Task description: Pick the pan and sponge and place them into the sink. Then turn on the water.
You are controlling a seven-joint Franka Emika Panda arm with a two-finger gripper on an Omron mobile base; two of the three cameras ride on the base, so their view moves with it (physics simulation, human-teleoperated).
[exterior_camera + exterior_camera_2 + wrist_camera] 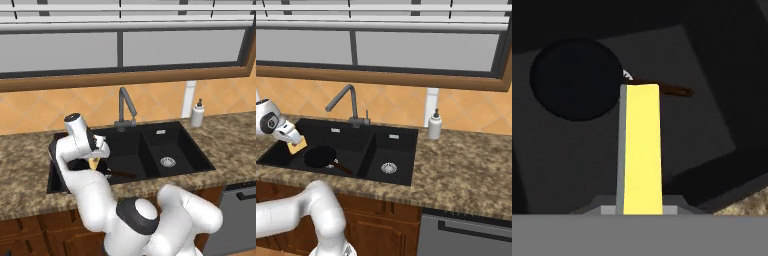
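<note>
Now: sponge gripped above the sink

Over the wide left basin of the sink (398, 137), gripper (300, 143) pinching the yellow sponge (641, 150), held edge-on. Just below, lying on the basin floor, the black pan (319, 157), handle pointing right. Further right, a soap bottle (435, 125) standing on the countertop (466, 165).

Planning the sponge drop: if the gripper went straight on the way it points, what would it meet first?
Probably the sink floor beside the pan; the held sponge would touch first, though depth is unclear.
</note>
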